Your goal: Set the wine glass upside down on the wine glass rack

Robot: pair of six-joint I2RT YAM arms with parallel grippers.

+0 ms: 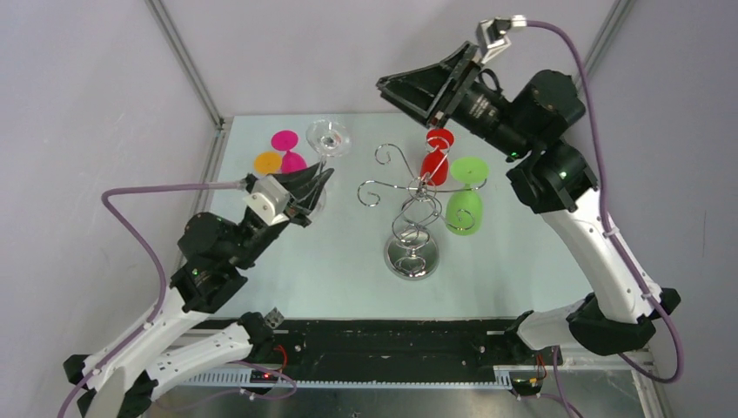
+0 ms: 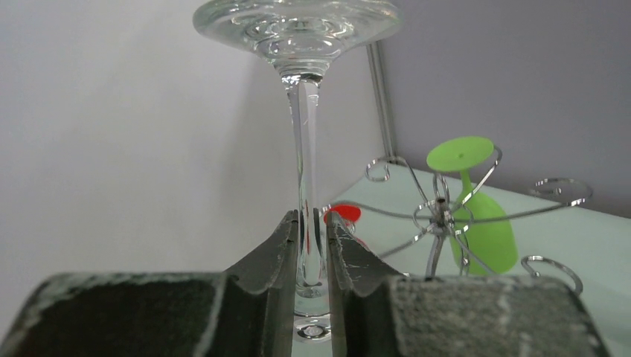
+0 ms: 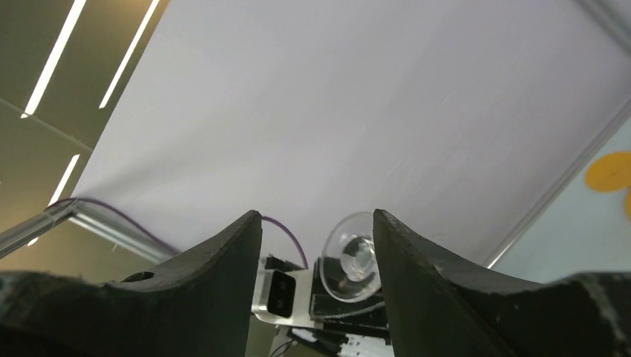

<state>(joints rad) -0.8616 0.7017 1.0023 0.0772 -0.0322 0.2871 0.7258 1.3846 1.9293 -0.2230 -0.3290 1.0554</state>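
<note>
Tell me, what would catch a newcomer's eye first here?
The shiny chrome wire rack with its twisted stem stands mid-table, a red wine glass standing behind it and a lime-green wine glass hanging upside down from its curled arms. To its left, the left gripper clamps a clear wine glass by the stem, foot uppermost.

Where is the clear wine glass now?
The clear wine glass is left in the top view, stem clamped by the left gripper, beside the pink glass and orange glass.

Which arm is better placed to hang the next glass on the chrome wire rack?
Left. The left hand grips the clear wine glass by its stem; the right hand is open and empty.
</note>
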